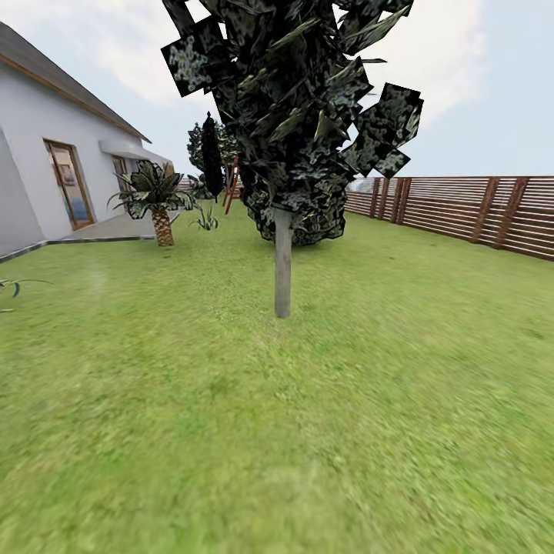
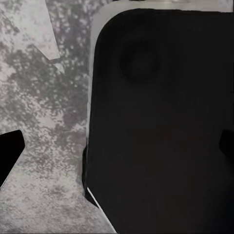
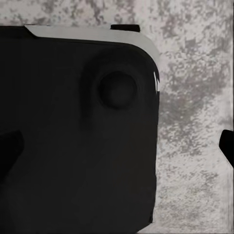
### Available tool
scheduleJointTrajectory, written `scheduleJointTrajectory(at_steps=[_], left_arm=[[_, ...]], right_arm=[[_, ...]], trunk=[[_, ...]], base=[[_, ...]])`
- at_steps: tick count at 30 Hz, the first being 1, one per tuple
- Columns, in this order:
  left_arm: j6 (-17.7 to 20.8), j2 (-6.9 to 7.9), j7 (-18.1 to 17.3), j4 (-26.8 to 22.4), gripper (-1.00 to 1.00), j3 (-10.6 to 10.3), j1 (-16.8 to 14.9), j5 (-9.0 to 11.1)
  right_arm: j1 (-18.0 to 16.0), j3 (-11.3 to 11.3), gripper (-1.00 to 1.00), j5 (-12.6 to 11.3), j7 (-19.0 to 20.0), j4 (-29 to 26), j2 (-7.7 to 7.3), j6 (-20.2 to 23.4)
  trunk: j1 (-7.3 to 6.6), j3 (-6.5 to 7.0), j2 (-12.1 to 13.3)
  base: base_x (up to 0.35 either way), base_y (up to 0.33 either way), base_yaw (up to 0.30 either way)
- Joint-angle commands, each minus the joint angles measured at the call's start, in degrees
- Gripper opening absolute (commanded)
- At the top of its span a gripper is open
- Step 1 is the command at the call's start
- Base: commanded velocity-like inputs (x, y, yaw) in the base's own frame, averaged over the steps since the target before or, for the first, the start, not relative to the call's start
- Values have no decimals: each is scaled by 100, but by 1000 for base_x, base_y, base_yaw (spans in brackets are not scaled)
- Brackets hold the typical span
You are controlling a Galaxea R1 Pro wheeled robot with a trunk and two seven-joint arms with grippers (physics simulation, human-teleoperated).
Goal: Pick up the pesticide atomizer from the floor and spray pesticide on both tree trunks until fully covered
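Observation:
One tree (image 1: 292, 100) stands mid-lawn straight ahead, its bare pale grey trunk (image 1: 282, 261) rising from the grass under a dark leafy crown. The second tree is out of view. The garden lawn (image 1: 308, 431) stretches from here to the trunk. In the left wrist view my left gripper (image 2: 117, 148) is open, its dark fingertips (image 2: 10, 151) at the frame's edges, nothing between them. The right gripper (image 3: 117, 146) is open too, over a black rounded part of the robot's body (image 3: 73, 146) and mottled grey ground (image 3: 195, 146).
A white house (image 1: 46, 169) with a paved patio stands at the left. A short palm (image 1: 158, 204) and a narrow dark conifer (image 1: 211, 154) stand beyond. A brown slat fence (image 1: 477, 211) runs along the right. Open grass surrounds the trunk.

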Motion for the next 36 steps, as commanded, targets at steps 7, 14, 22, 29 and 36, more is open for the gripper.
scheduleJointTrajectory(at_steps=[7,14,22,29,36], left_arm=[[-45,226,19,-228,100,162,-88,224],[-57,358,47,-2258,100,150,-167,261],[-99,373,36,-2665,100,130,-686,243],[-640,383,26,-2732,100,143,-868,241],[-1280,396,40,-2387,100,159,-822,234]], right_arm=[[0,-14,100,-3,0,-227,-227,0],[-2,-24,100,-7,0,-2559,-431,-554],[-38,-19,100,-19,0,-3123,-426,-1377],[-352,-14,100,-25,15,-3194,-423,-1582],[-377,-8,100,4,5,-3126,-423,-1596]], trunk=[[0,0,0],[0,0,0],[0,0,0],[0,0,0],[0,0,0]], base=[[0,0,0],[0,0,0],[0,0,0],[0,0,0],[-122,-96,11]])
